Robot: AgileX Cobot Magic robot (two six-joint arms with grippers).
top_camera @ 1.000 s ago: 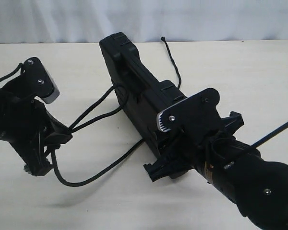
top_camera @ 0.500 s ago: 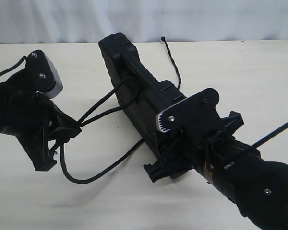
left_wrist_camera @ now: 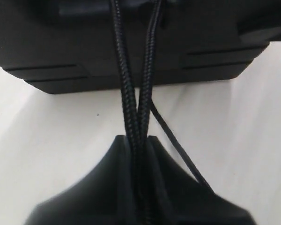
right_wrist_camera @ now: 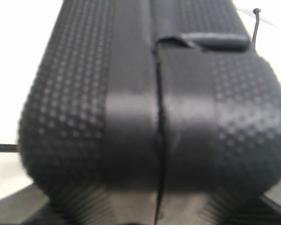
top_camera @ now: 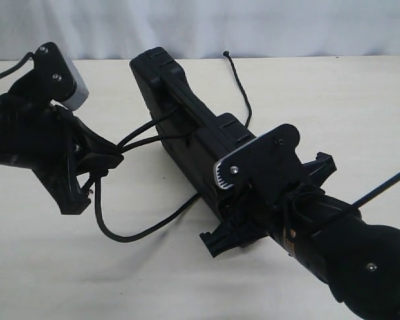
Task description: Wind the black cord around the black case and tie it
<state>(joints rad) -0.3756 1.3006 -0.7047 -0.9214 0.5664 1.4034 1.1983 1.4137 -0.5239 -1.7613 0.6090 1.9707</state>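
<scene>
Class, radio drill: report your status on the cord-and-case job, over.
Left gripper: jaws shut on black cord, two strands. Right gripper: jaws clamped on black case. Slack loop beside case; nothing seen blocking.

We've got loads of open tabletop [top_camera: 340, 107] right of the black case [top_camera: 200, 153], plus a bare patch at the lower left of the exterior view, so it's easy to get in there. Left of the case is the awkward bit. Two strands of the black cord [left_wrist_camera: 126, 93] run in a loose loop from the left fingers [top_camera: 101, 152] over the case, barring that gap, with a slack loop lying under them. The right fingers [top_camera: 220, 239] hog the case's near end, and a cord tail trails behind it.
</scene>
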